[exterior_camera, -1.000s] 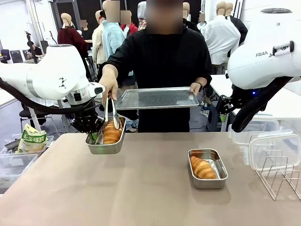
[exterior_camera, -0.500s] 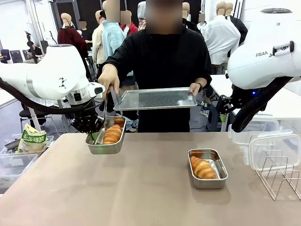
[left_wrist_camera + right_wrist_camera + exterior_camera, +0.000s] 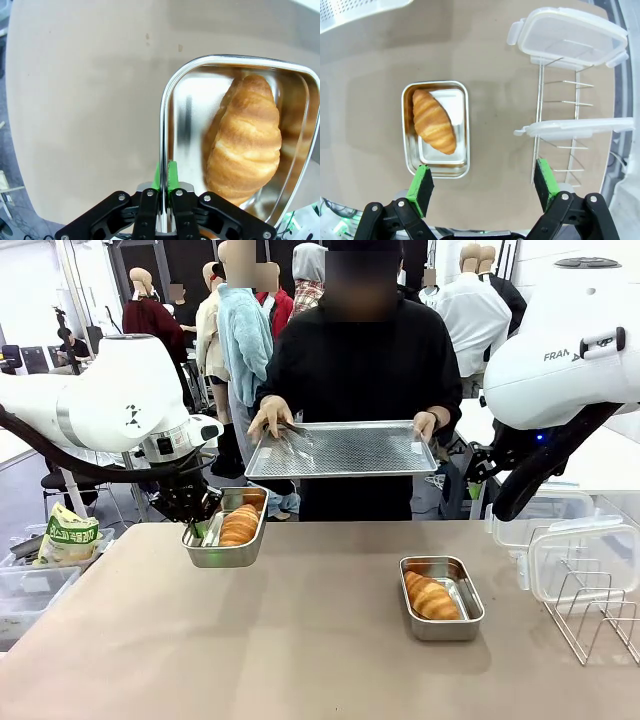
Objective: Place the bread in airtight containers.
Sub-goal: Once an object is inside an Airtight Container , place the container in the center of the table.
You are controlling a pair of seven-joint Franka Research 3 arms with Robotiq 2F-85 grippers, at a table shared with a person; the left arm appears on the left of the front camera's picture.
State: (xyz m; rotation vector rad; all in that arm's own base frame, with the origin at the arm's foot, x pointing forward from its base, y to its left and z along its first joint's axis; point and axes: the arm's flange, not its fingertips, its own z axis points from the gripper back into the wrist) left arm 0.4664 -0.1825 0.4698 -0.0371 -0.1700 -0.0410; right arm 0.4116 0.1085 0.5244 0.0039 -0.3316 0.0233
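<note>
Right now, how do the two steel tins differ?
Grip: the left tin is clamped at its rim by the left gripper. The right tin is touched by nothing, and the open right gripper hangs above it.
Place: the left tin is at the table's far left edge. The right tin sits right of the middle, nearer the robot.
Shared: both are lidless, with a left croissant and a right croissant inside.

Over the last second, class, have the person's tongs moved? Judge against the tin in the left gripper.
Yes. The tongs rose from the raised tin up and right onto the steel tray; that tin stayed put.
</note>
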